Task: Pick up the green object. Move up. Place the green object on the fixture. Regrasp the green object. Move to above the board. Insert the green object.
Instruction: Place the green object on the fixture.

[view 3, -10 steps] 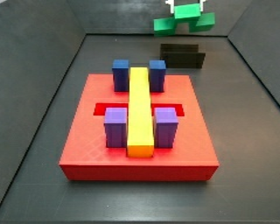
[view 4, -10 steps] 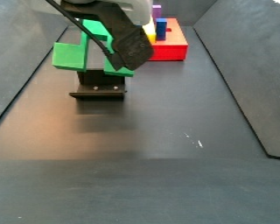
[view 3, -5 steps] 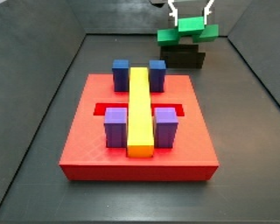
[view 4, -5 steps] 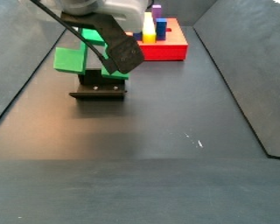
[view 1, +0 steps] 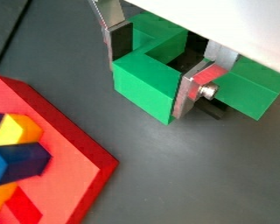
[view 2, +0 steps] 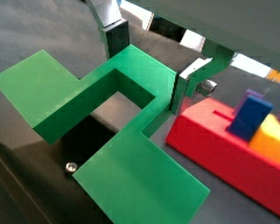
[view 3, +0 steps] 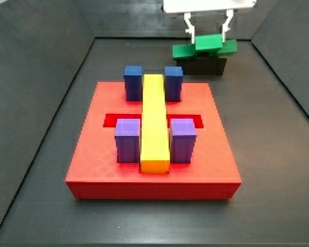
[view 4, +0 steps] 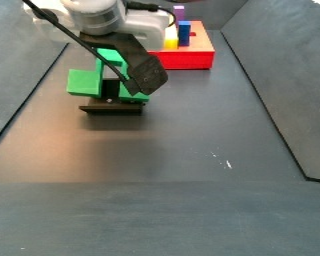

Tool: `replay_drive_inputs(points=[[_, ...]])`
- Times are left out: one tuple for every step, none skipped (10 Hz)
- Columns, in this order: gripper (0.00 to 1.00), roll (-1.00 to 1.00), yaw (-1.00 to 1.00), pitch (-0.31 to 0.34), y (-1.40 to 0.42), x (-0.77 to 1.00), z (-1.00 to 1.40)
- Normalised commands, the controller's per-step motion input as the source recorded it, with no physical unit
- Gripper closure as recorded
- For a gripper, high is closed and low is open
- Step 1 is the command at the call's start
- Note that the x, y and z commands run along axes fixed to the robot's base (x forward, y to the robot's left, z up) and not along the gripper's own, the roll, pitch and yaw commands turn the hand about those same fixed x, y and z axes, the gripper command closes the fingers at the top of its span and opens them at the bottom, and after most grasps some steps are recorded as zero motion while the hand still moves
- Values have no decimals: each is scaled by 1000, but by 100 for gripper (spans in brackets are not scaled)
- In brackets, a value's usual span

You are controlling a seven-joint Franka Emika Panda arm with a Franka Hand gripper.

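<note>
The green object [view 3: 205, 47] is a bright green stepped block. It sits low over the dark fixture [view 3: 203, 66], at or just on its top, at the far end of the floor. My gripper [view 3: 209, 39] comes down from above and is shut on it, one silver finger on each side. Both wrist views show the fingers [view 1: 116, 44] pressed on the green object [view 1: 149, 74], and my gripper [view 2: 152, 63] spans its narrow middle [view 2: 119, 96]. The fixture [view 4: 112, 105] lies under the green object [view 4: 96, 80], with my gripper [view 4: 112, 70] above. The red board [view 3: 105, 154] is nearer.
The board [view 4: 196, 58] carries two blue blocks [view 3: 134, 82], two purple blocks [view 3: 127, 140] and a long yellow bar [view 3: 154, 121]. Its corner shows in both wrist views [view 1: 60, 144] [view 2: 213, 140]. Dark sloped walls [view 3: 47, 106] ring the floor.
My gripper has come down with the green object, from well above the fixture to its top. The finger spacing has not changed.
</note>
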Motion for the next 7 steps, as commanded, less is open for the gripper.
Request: replay_drive_inputs(points=[[100,286,0,0,-240,294,-257],[100,323,0,0,-194,363,-186],[100,389,0,0,-123,451,-83],[100,297,-40,34,-120,403,-3],[100,0,-46,40,-43,314,0],[100,-151,0,9,0,226,0],[100,-177,0,6,0,191,0]])
